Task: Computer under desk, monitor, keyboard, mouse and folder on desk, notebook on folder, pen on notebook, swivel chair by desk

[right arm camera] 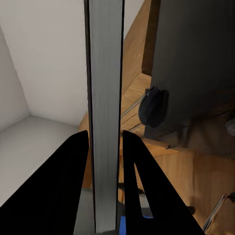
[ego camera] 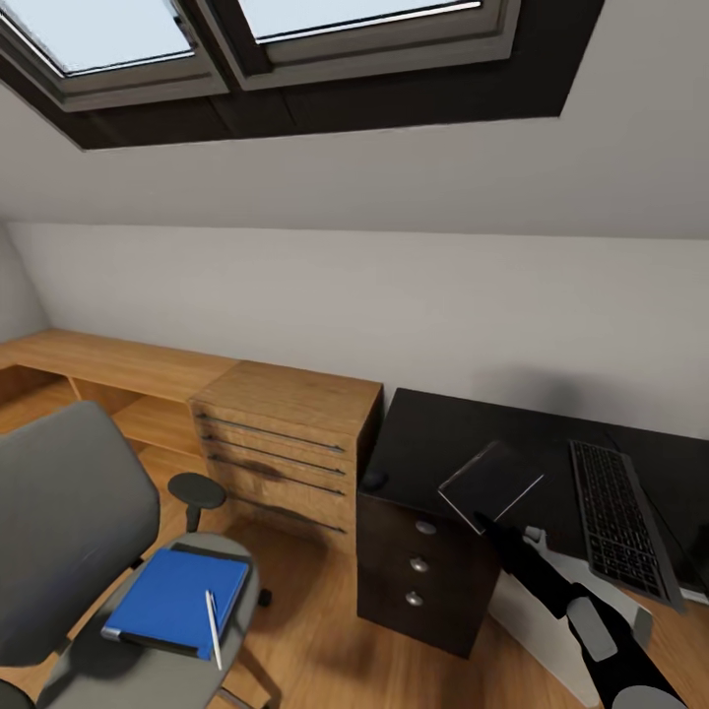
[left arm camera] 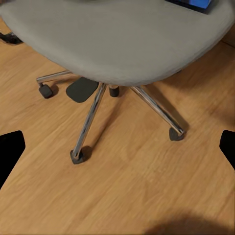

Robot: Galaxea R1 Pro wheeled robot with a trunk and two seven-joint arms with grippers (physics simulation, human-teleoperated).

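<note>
My right gripper (ego camera: 483, 518) is shut on the thin grey notebook (ego camera: 490, 483), holding it tilted above the black desk (ego camera: 443, 433). In the right wrist view the notebook (right arm camera: 105, 98) stands edge-on between the fingers (right arm camera: 73, 166). The dark mouse (ego camera: 374, 481) lies at the desk's left front corner, and the keyboard (ego camera: 618, 517) lies to the right. The blue folder (ego camera: 177, 599) rests on the grey swivel chair (ego camera: 69, 512) seat, with the white pen (ego camera: 213, 626) on top of it. My left gripper (left arm camera: 117, 149) is open over the floor by the chair's chrome base (left arm camera: 93, 115).
A light wooden drawer chest (ego camera: 286, 443) stands between the desk and a low wooden bench (ego camera: 98, 364) along the wall. The desk's dark drawers (ego camera: 418, 566) face me. The sloped ceiling with skylights (ego camera: 295, 39) hangs low overhead. Wood floor (left arm camera: 127, 186) lies around the chair.
</note>
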